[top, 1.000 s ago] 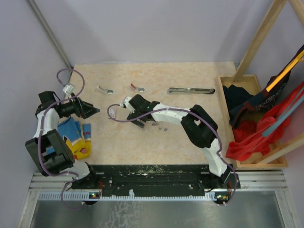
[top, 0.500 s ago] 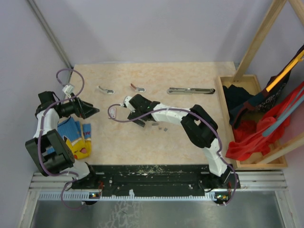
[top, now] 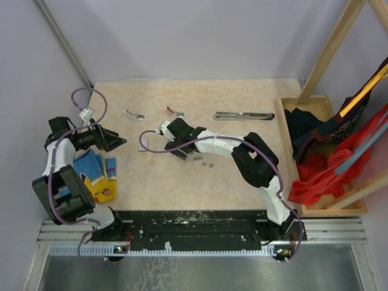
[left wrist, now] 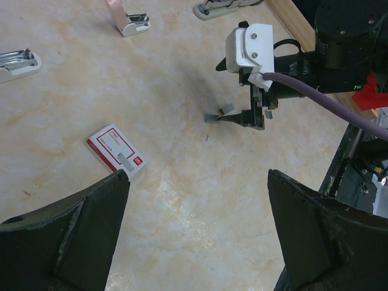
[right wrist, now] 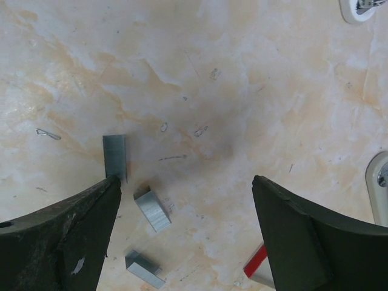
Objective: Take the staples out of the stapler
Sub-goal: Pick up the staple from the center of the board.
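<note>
The stapler [top: 242, 115] lies flat at the back of the table, its near end showing at the top of the left wrist view [left wrist: 221, 7]. Three short grey strips of staples [right wrist: 114, 156] [right wrist: 152, 209] [right wrist: 144, 268] lie loose on the table. In the right wrist view they lie beside the left finger of my right gripper [right wrist: 186, 180], which hangs open just above them with nothing between its fingers. From above, the staples [top: 209, 163] lie just right of that gripper [top: 183, 154]. My left gripper [left wrist: 199, 174] is open and empty, off to the left [top: 118, 142].
A white-and-red box of staples lies by my left gripper's left finger. A small silvery stapler with a red handle [top: 176, 112] and another small stapler [top: 134, 114] lie at the back. Coloured cloth [top: 97, 173] is at the left; a wooden bin [top: 321, 206] of fabric stands right.
My right gripper has shifted slightly toward the back over the staples. The left arm has not moved.
</note>
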Tool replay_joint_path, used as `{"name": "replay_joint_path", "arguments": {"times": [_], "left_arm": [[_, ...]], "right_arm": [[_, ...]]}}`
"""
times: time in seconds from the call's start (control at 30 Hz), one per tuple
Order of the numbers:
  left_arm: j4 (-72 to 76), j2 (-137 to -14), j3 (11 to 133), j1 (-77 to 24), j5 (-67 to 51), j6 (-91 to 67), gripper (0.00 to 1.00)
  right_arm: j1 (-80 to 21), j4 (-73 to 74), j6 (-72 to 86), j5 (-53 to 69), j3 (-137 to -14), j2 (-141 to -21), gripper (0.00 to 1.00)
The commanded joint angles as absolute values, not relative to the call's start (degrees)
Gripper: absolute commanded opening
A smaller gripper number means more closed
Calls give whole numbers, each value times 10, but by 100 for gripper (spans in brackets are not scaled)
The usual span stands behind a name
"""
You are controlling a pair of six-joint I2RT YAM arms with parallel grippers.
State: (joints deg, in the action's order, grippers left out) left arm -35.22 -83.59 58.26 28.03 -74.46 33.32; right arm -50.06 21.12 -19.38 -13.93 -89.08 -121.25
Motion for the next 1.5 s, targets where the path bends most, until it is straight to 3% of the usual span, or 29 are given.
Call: {"name": "replay_joint_path", "arguments": {"times": [0.0, 0.57, 1.1, 1.23, 1.47], "left_arm": [[-363, -843, 584, 285, -764, 348, 100], [-370, -846, 586, 287, -768, 356, 100], [-374, -847, 587, 288, -771, 359, 100], [-375, -848, 587, 289, -770, 360, 100], [-377, -849, 588, 290, -773, 362, 100]], "right_arm": [[-497, 224, -187, -104, -926, -1211, 88], [-482, 252, -160, -63, -980, -1243, 64], [-470, 279, -131, -4, -1003, -1257, 56], [-469, 288, -131, 1, -1009, -1264, 45], [-468, 300, -130, 17, -1014, -1277, 34]]}}
